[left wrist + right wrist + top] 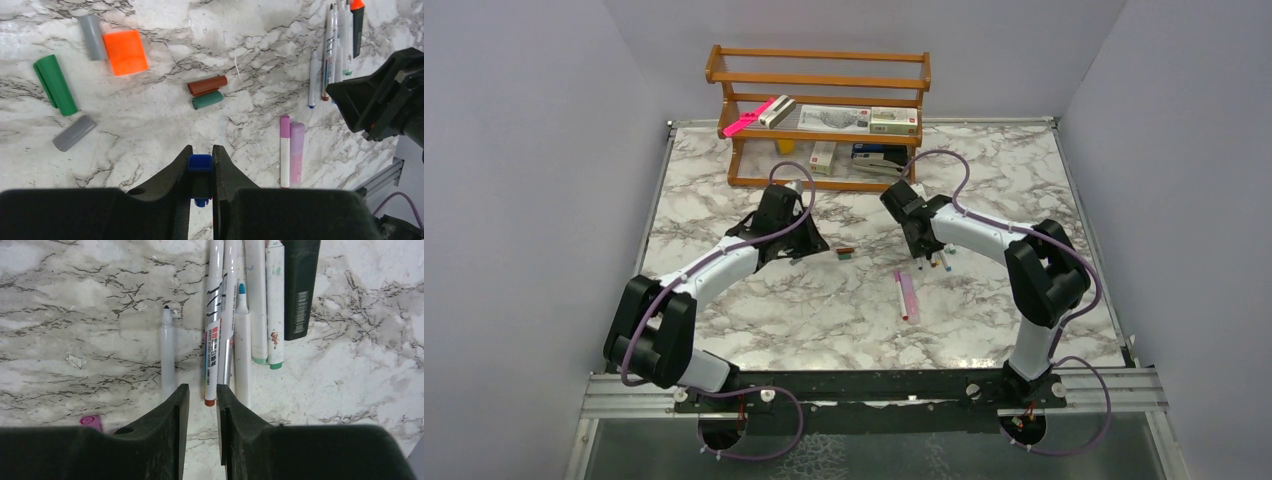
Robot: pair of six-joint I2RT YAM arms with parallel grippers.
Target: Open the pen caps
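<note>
My left gripper (201, 150) is shut on a blue cap (201, 163), held above the marble table (150, 125). A dark red cap (207, 85) and a small green cap (207, 100) lie side by side ahead of it. An orange cap (125, 51) and a larger green cap (55, 84) lie to the left. A lilac highlighter (297, 150) lies beside a pink-ended marker (284, 150). My right gripper (202, 390) is narrowly open and empty, over a row of uncapped white markers (242, 340) and a black highlighter (300, 285).
Two grey cylinders (92, 36) (74, 132) lie among the caps. A wooden shelf (824, 80) at the table's far edge holds small boxes and a long bright-pink item (749, 118). The right gripper's black body (385, 100) shows at the right of the left wrist view.
</note>
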